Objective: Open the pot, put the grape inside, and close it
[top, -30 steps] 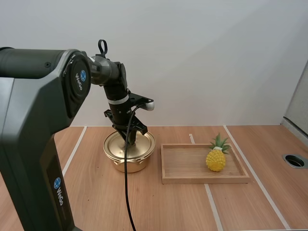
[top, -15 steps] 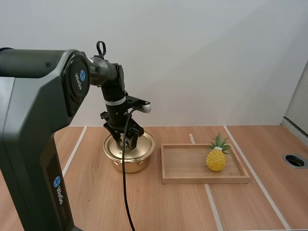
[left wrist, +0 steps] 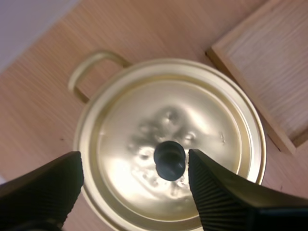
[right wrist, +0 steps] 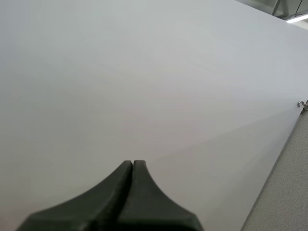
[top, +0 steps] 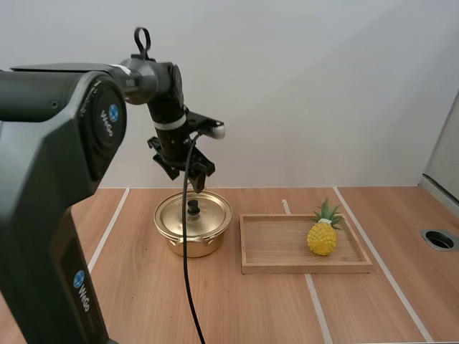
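Golden pot (top: 192,242) stands lidded, its black knob (left wrist: 169,160) directly beneath the left gripper (left wrist: 134,158), whose fingers hang apart either side. Right gripper (right wrist: 132,163) is pressed together. Toy pineapple (top: 322,237) lies in the wooden tray (top: 287,267) beside the pot.

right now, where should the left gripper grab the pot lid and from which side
Take the lid by its black knob, coming straight down from above. The knob stands up at the centre of a dimpled, shallow dome, and the rim lies flat on the pot, so nothing else offers a pinch. The left gripper hangs open over it, one finger either side.
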